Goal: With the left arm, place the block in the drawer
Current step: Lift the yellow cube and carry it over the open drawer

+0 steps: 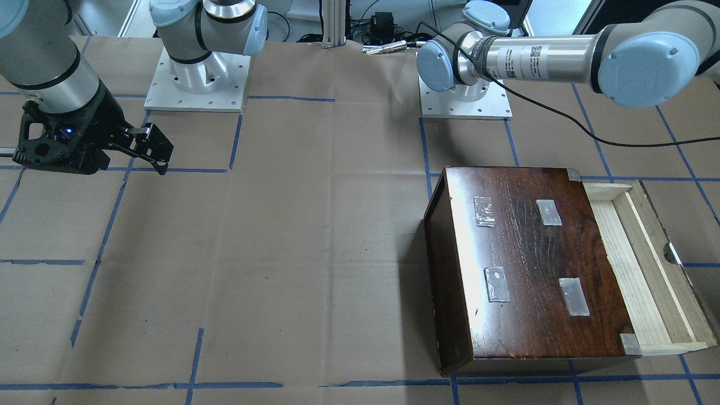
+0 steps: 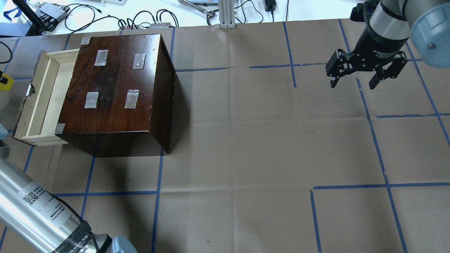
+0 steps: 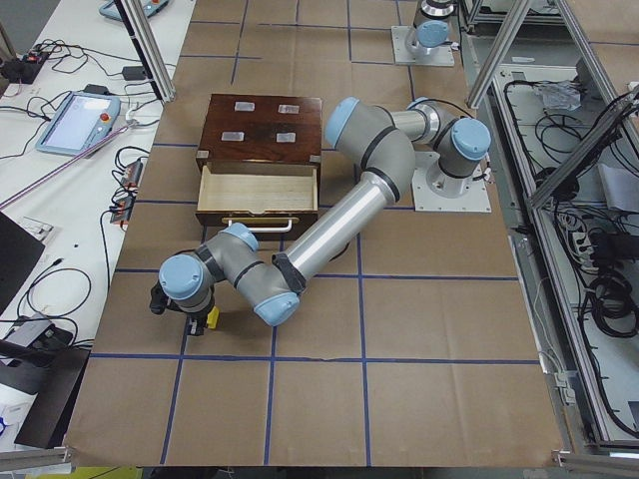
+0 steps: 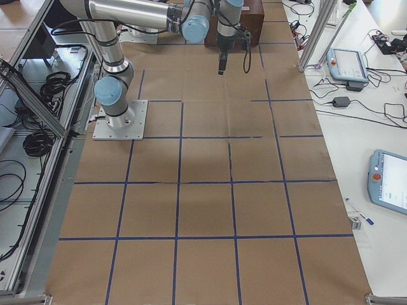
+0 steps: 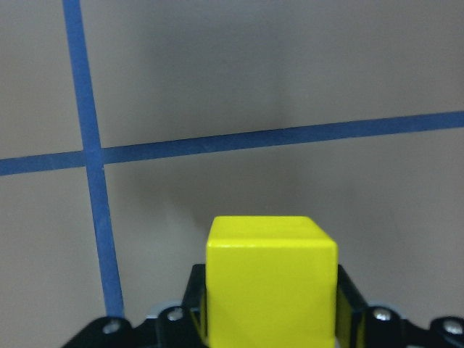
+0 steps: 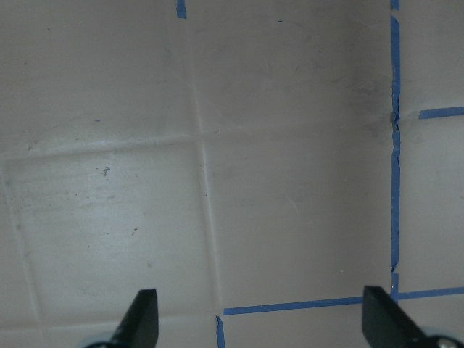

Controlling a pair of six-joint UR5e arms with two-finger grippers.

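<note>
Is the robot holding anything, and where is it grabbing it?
Yes. The left end effector holds the yellow block, pinched by two opposite sides. The right end effector is open and holds nothing.

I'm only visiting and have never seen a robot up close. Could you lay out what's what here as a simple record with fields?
block: yellow cube, clamped in the left gripper
left gripper: shut on the block, out in front of the drawer
drawer: pulled out of the cabinet, nothing visible inside
right gripper: open, empty, above the brown paper, far from the cabinet
progress: block not yet in the drawer
</note>
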